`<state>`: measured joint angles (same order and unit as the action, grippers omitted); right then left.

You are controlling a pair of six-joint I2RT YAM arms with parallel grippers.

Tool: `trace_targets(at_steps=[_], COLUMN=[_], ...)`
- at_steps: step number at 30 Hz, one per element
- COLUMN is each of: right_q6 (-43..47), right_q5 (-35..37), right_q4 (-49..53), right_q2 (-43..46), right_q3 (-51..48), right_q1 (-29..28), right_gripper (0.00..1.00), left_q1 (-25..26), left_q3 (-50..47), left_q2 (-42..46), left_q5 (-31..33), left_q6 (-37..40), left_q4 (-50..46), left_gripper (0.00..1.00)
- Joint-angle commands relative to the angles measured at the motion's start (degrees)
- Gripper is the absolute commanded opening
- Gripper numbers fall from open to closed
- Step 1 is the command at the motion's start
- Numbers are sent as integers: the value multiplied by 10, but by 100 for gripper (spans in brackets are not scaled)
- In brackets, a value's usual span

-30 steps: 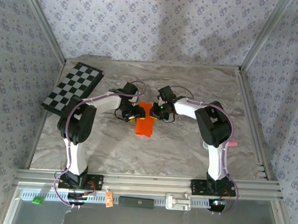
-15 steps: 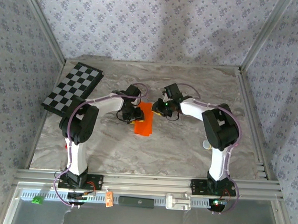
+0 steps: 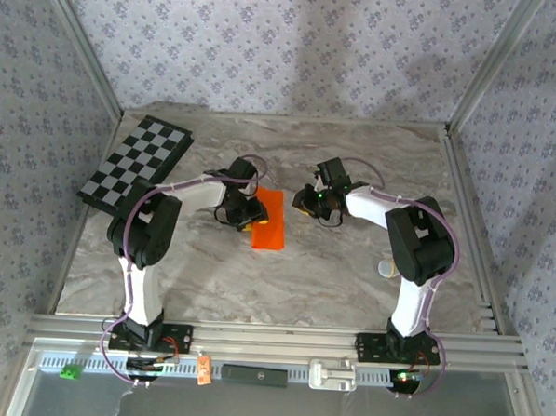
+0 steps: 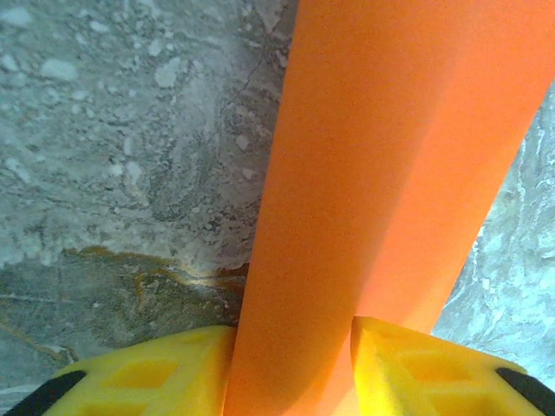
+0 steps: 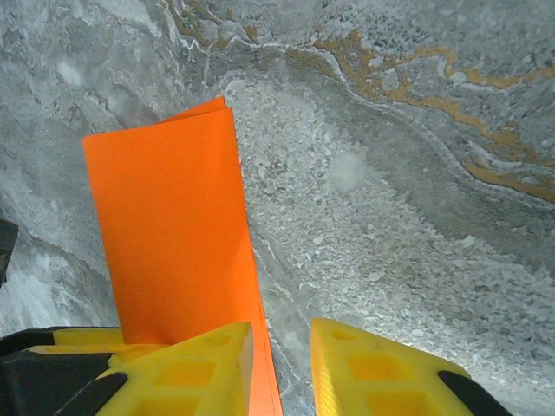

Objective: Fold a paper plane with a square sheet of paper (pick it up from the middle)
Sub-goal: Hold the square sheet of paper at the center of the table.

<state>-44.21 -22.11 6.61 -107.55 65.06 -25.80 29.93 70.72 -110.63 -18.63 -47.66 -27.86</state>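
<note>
The left gripper is partly open around one end of the square sheet of paper, which is folded into a narrow strip at mid-table between the arms. The right gripper is empty, its jaws slightly apart, just beside the strip's edge. Risk: an open grip lets the thin layers twist or spring apart, and a right finger catching the edge may skew the crease.

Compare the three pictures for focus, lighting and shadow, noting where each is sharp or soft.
Top external: even, diffuse light, faint shadows on the back wall, orange sheet crisp. Left wrist: the sheet sits very close, soft and nearly featureless; left gripper blurred. Right wrist: marble table sharp, right gripper soft at the bottom edge.
</note>
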Motion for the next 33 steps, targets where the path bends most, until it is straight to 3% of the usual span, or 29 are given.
trace_targets(at_steps=[1, 33], right_q6=[-10, 6], right_q5=[-2, -9], right_q4=[-8, -13], right_q2=[-9, -21], right_q3=[-4, -3], right_q1=[-3, -21], right_gripper=[25, 24], left_q1=[-6, 8], left_q3=[-23, -38], left_q2=[-34, -87], left_q5=[44, 62], left_q6=[-18, -38], left_q4=[-30, -54], left_gripper=[44, 46])
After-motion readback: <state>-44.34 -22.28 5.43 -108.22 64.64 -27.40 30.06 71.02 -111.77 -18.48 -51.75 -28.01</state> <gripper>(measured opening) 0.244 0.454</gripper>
